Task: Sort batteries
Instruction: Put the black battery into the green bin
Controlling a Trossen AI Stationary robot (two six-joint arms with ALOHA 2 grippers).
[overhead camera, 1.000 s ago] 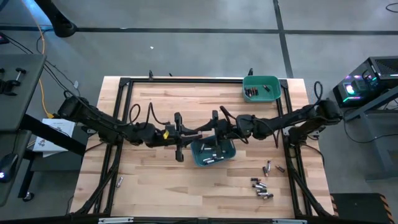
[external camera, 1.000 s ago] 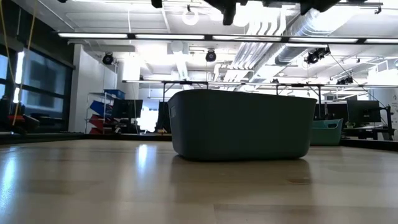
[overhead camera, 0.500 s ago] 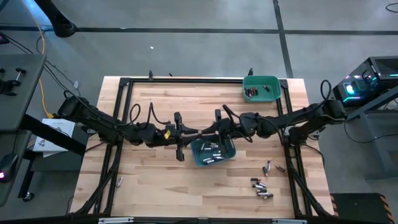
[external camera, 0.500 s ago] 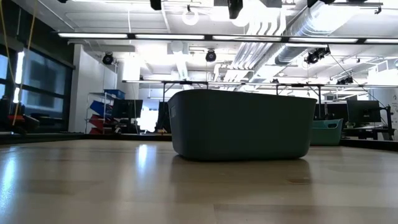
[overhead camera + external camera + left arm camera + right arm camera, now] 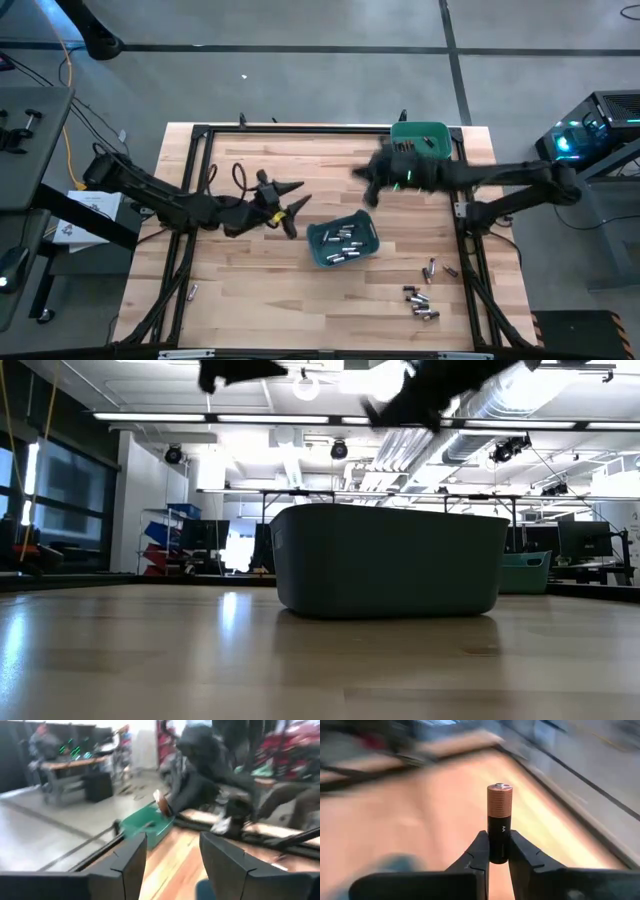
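Observation:
A black battery with a copper-coloured top [image 5: 499, 817] stands between the fingers of my right gripper [image 5: 498, 852], which is shut on it. In the high view my right gripper [image 5: 364, 182] is a blur above the table, between the two bins. My left gripper [image 5: 296, 200] hangs left of the middle teal bin [image 5: 343, 243], open with nothing between its fingers [image 5: 129, 865]. Several silvery batteries [image 5: 340, 240] lie in the middle bin. Dark batteries [image 5: 404, 149] lie in the green bin [image 5: 420, 140] at the far right. Loose batteries [image 5: 420, 302] lie on the wood at the near right. My right gripper pinches the battery's black lower end [image 5: 498, 849] between its two fingertips. The battery stands on past the fingertips in line with them, copper end away from the gripper. It is lifted clear of the table.
A black frame [image 5: 200, 135] runs round the table's edges. In the low view the middle bin [image 5: 390, 560] stands in front, with the other bin [image 5: 525, 572] behind it on the right. A lone battery [image 5: 193, 291] lies by the near left rail.
Both grippers met above the middle bin. My left gripper has since opened, turned and drawn back toward the table's left edge. My right gripper has swung quickly away from the middle bin toward the far right bin.

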